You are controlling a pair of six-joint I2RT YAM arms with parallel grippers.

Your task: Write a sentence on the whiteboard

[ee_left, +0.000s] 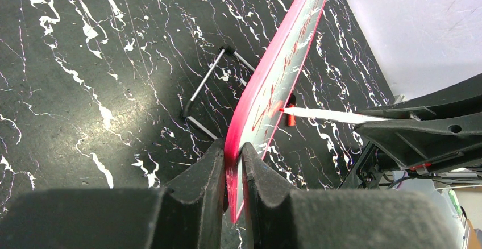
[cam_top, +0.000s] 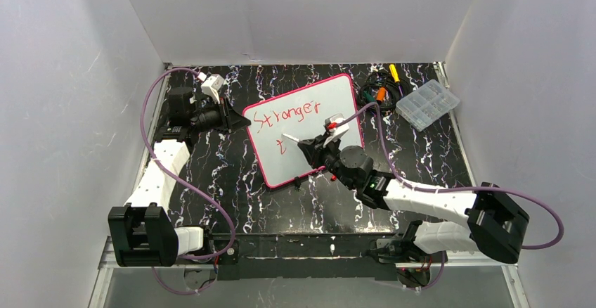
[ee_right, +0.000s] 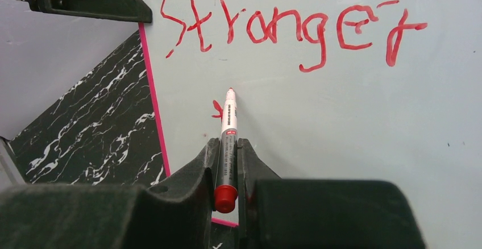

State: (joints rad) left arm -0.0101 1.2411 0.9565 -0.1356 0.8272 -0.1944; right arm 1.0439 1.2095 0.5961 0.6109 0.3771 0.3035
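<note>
The whiteboard (cam_top: 306, 129), pink-edged and turned askew, is seen near the middle of the black marbled table (cam_top: 232, 181). It is clamped at its left border by the left gripper (cam_top: 232, 119). In the left wrist view the black fingers (ee_left: 207, 172) are seen pressed together on the board's pink rim (ee_left: 267, 78), one on each face. A thin wire stand (ee_left: 207, 90) is seen on the table behind the board; whether it touches the board cannot be told.

The sentence (cam_top: 287, 114) is only partly written: "Stronger" is spelled in red across the upper part of the board's face (ee_right: 295, 30), and a small red stroke (ee_right: 217, 110) is placed below its first letter, close to the board's left border.

A red-capped marker (ee_right: 229, 141) is gripped lengthwise between the closed fingers of the right gripper (ee_right: 228, 144). Its tip is set against the board just beside that stroke. From above, the right gripper (cam_top: 309, 143) is seen over the board's lower half.

Beyond the board's far right corner, a tangle of cables (cam_top: 376, 90) and a clear compartment box (cam_top: 427, 104) are seen, the box farther out from the board.
</note>
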